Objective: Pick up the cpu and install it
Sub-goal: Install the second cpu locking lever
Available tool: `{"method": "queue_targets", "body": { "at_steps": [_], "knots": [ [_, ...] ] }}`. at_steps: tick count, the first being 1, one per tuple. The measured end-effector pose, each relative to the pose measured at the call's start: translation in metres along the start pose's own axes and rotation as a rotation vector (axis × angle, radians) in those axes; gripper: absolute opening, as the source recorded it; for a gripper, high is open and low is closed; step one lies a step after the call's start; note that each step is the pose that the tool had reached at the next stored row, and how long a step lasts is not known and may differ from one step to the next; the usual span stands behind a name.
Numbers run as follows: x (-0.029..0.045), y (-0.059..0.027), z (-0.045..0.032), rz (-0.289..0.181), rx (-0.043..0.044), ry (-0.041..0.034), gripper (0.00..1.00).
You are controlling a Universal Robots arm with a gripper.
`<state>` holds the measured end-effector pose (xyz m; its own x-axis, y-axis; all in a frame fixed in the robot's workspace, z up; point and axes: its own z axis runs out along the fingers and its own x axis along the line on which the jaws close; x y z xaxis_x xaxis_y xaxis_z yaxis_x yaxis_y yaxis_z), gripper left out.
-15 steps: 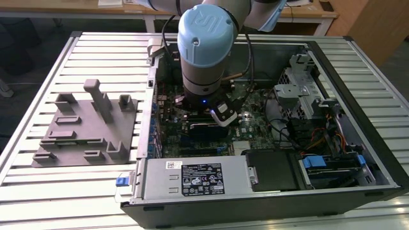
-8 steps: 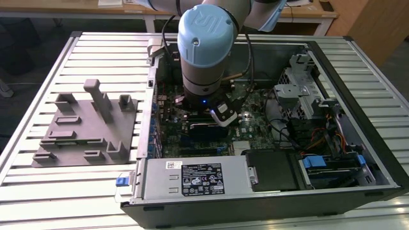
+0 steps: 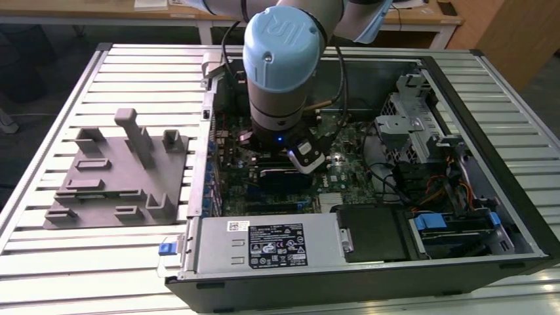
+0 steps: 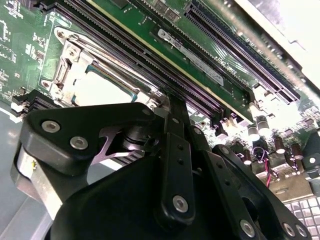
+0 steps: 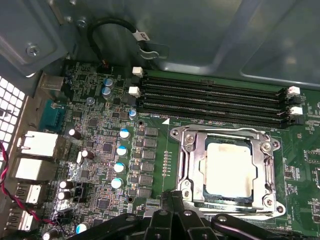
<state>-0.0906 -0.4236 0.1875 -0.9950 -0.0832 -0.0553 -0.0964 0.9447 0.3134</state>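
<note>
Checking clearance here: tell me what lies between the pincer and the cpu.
In the first wrist view, the silvery socket frame's near edge lies between the pincer and the cpu, which sits in the socket.

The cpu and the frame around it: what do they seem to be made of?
The cpu: pale matte metal top, apparently, with a soft dull sheen. The frame: bright bare metal, probably steel, with hard glints and screws at its corners.

The arm [image 3: 284,72] points down at a tilt, its wrist low. In both wrist views the gripper [image 5: 172,200] has its black fingers [image 4: 175,130] closed together, holding nothing.
</note>
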Motion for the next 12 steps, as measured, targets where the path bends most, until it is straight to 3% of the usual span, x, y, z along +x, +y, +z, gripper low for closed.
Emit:
{"method": "queue_targets", "body": {
  "at_steps": [5,12],
  "knots": [
    [-0.0005,0.0027,-0.0080,0.000,0.0000,0.0000,0.11],
    [-0.0015,0.0085,-0.0257,0.000,0.0001,0.0001,0.11]
  ]
}}
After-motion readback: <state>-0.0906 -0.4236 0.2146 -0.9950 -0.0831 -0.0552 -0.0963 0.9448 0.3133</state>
